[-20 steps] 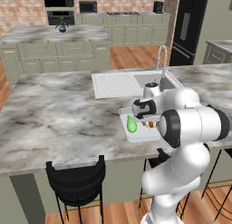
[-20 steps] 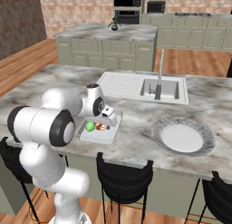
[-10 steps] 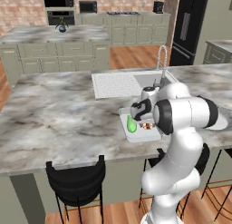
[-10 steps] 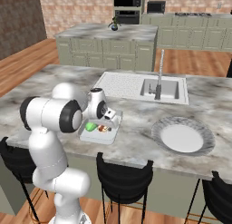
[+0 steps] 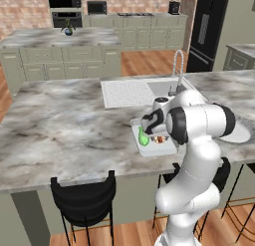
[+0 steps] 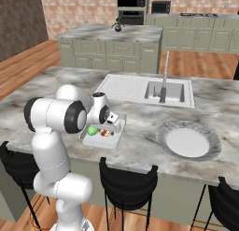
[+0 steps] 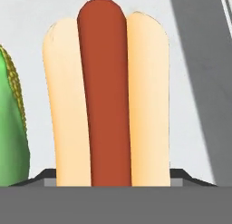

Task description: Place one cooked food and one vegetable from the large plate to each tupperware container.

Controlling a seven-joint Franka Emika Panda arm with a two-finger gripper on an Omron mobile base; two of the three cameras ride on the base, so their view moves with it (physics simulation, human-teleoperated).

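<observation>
No writing, label, brand, number or sign can be read in any of the views.

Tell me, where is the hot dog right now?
The hot dog lies in the grey tub beside the green vegetable, under the pincer.
</observation>
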